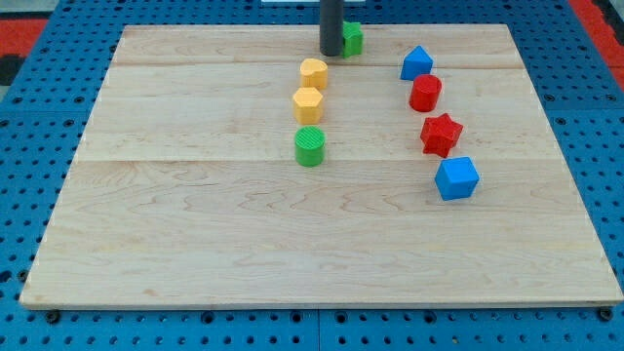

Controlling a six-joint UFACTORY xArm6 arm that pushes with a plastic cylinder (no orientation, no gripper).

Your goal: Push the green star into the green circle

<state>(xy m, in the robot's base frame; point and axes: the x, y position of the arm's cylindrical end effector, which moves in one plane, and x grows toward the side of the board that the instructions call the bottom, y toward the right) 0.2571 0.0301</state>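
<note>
blue cube [456, 178] lies far below-right of my tip [331, 53]; green star [351, 38] touches its right side (half hidden), green circle [309, 146] well below; no claw, just a rod.

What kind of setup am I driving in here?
Likely a lab tabletop test rig: a bare wooden board on blue matting, small blocks like the green circle, and my tip beside the green star.

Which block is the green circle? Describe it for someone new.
On the wooden board, find the short column of three blocks near the centre. The green circle is its bottom block, below the yellow hexagon: a round cylinder, the column's only green one.
</note>
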